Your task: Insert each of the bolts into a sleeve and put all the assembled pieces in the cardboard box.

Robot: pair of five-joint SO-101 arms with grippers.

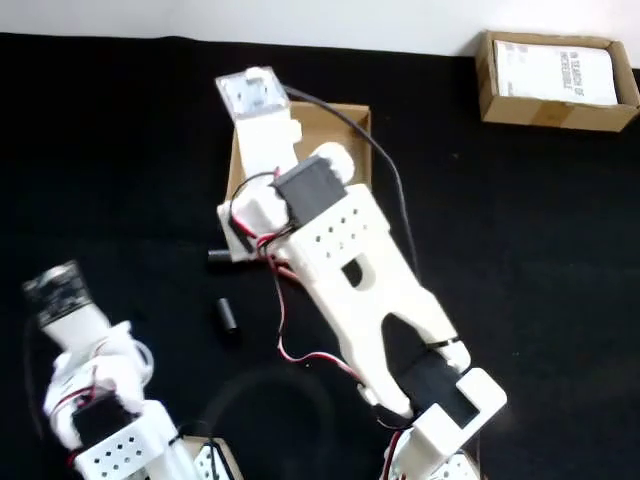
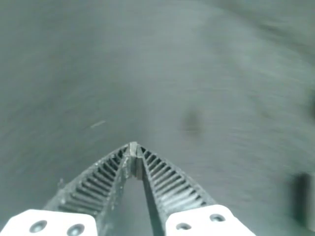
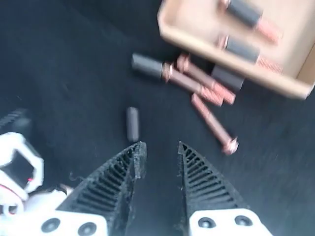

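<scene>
Closest to you are the ribbed fingers of the right gripper (image 3: 160, 150), parted by a narrow gap and holding nothing. It hangs over the dark table (image 3: 74, 73) outside the cardboard box (image 3: 192, 19).

Two assembled pieces (image 3: 243, 12) already lie inside the box. The unfinished parts sit just outside its near wall:
- A long sleeve (image 3: 146, 66) lies end to end with a copper bolt (image 3: 197, 84); you cannot tell whether the bolt is seated in it.
- A second bolt lies alongside that one.
- A loose bolt (image 3: 212, 123) lies a little farther from the box.
- A short sleeve (image 3: 132, 124) lies farther out again, just ahead of your fingertips.

The left gripper (image 2: 134, 150) is well away from the box, its tips pressed together with nothing between them.

Expect these parts to be light, stiff and quick to roll. The sleeve looks smooth, so pinch it across its middle, square to its length. The bolt's threads should grip better than its head. Take it on the shank just behind the head, leaving the tip free to enter a sleeve.
</scene>
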